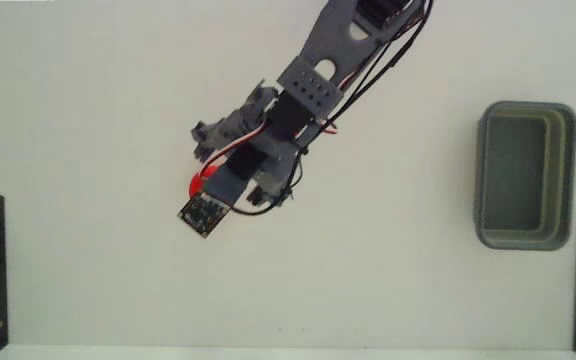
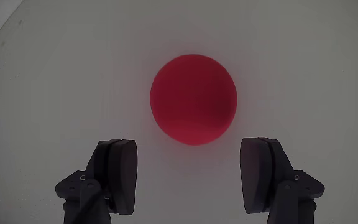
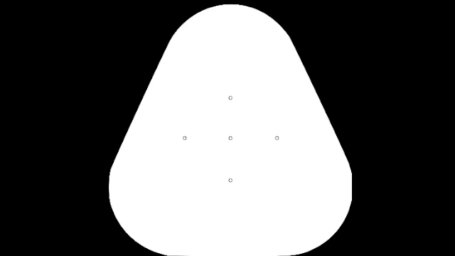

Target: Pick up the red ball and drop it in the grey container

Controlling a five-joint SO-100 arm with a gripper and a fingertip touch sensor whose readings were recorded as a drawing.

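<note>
Fixed view: I am looking down on a white table (image 1: 88, 280). My arm (image 1: 308, 95) is reaching in from the upper right of the frame toward centre-left. The red ball (image 1: 197, 186) is showing only as a sliver at the left edge of the wrist, mostly hidden beneath it. The grey container (image 1: 525, 175) is sitting at the right edge, well apart from the ball; its hollow is looking empty.

Wrist view: the ball (image 2: 194, 99) is resting on the table at frame centre. My gripper (image 2: 193, 168) is hanging with fingers spread wide, one pad (image 2: 123, 168) at lower left, the other at lower right, neither touching. Risk, as I am judging it: a smooth sphere may roll off if one finger lands first.
</note>
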